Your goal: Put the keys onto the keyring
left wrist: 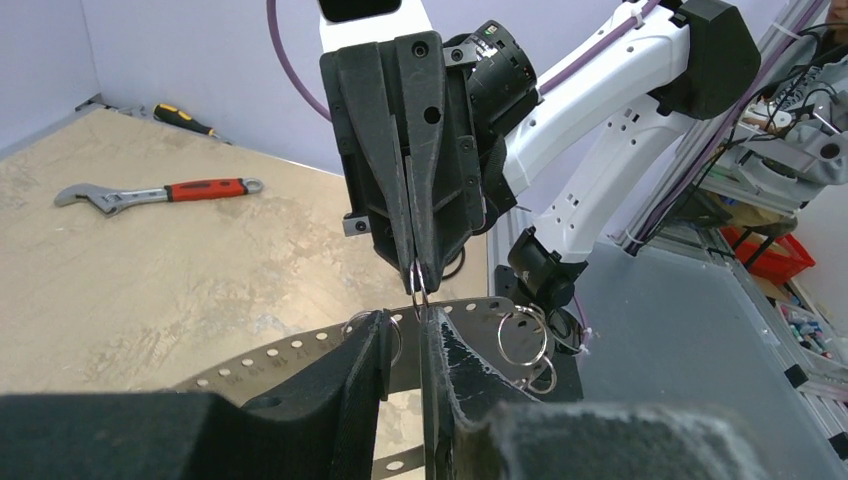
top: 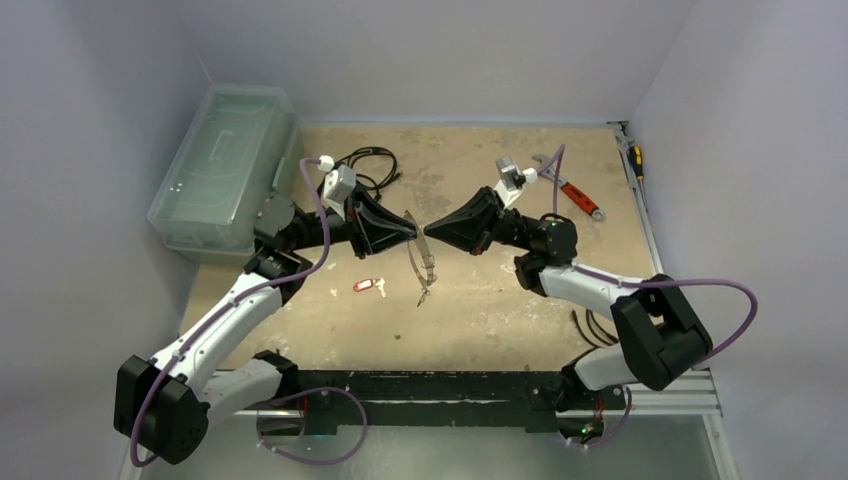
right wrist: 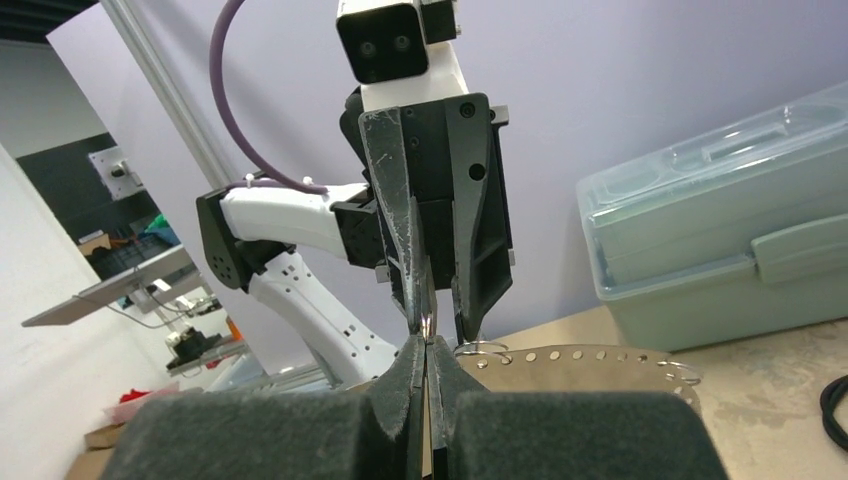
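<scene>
Right gripper (left wrist: 416, 278) has its two fingers pressed flat together on a small split ring that belongs to the keyring (top: 425, 268). We see the ring poking out just below the fingertips. Left gripper (left wrist: 405, 320) meets it tip to tip. Its fingers stand close with a narrow gap between them, and we cannot tell whether they clamp anything. The keyring's perforated metal band runs crosswise just past those fingertips, with more split rings strung on it. From above, we see the keyring held up over the middle of the table (top: 500, 300), its loop drooping below the point where the two grippers meet.

The keys (top: 371, 286) lie on the table to the left of the hanging loop, apart from it, one with a red tag (top: 362, 286). Farther back, a coiled black cable (top: 368, 165) lies behind the left gripper. A red-handled wrench (top: 578, 198) lies behind the right one. A clear plastic box (top: 225, 170) sits at the far left corner, and a screwdriver (top: 635, 158) lies along the right edge.
</scene>
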### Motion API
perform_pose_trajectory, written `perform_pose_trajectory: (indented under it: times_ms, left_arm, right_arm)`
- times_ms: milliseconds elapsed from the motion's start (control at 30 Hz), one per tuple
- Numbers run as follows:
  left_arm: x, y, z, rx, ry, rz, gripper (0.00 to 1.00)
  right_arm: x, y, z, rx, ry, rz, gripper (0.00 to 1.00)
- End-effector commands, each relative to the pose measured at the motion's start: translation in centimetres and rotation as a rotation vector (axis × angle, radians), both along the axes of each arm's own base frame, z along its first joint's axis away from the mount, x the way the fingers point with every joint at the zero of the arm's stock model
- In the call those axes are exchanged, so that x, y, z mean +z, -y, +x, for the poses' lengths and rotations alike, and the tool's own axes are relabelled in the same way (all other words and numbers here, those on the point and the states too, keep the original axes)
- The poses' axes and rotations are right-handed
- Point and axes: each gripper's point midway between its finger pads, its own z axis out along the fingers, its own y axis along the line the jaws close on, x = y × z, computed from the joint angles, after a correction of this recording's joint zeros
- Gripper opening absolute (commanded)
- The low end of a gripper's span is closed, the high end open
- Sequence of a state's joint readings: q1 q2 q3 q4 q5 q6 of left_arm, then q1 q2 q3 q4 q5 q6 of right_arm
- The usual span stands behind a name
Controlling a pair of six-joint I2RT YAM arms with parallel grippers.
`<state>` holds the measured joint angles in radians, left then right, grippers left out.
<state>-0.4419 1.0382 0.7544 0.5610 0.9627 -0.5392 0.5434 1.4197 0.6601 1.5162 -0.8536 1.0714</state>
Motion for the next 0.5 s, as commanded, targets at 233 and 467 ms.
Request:
perform_pose_trajectory:
  times_ms: [233, 467]
  left_arm:
    - [0.2, 0.5, -0.3, -0.015, 0.014, -0.01, 0.18]
    - [0.3, 0.4, -0.4, -0.007, 0.025, -0.014, 0.23]
  right_arm:
    - [3.8, 0.6, -0.4, -0.081, 0.161, 0.099, 0.0]
    - [3.4, 0.4, 0.6, -0.132, 0.141, 0.074, 0.0]
